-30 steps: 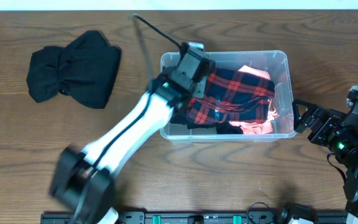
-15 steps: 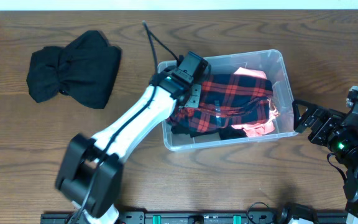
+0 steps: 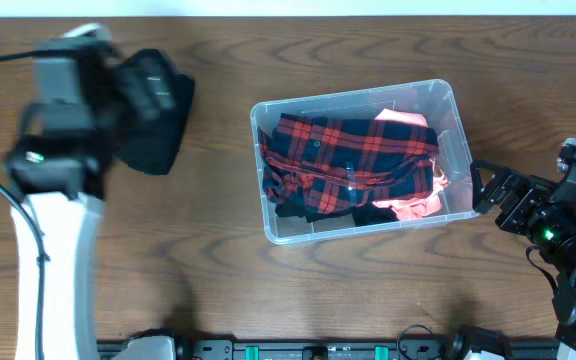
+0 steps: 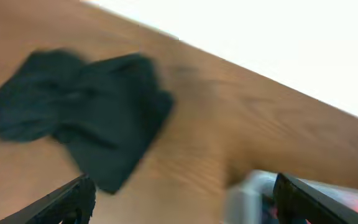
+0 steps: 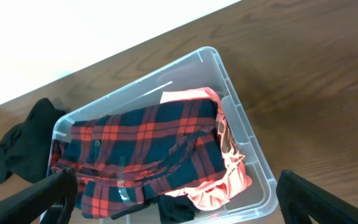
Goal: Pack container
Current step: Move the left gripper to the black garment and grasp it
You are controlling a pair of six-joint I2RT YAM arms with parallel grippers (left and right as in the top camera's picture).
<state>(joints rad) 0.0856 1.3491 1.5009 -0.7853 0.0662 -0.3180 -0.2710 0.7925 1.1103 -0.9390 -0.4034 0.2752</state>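
The container (image 3: 368, 228) sat right of centre on the table (image 3: 218, 270), holding a plaid shirt (image 3: 348, 155) and pink cloth (image 3: 413, 205). The right gripper (image 3: 481, 189), spread wide, sat just beside its right wall. The left gripper (image 4: 182, 190), also wide, hovered well apart over black cloth (image 4: 98, 112).

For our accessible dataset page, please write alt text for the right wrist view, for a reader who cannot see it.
A clear container on a wooden table holds a red-and-dark plaid shirt partly covering a pink garment. A black cloth lies outside it at the left edge; the open right pincer frames the bottom corners.
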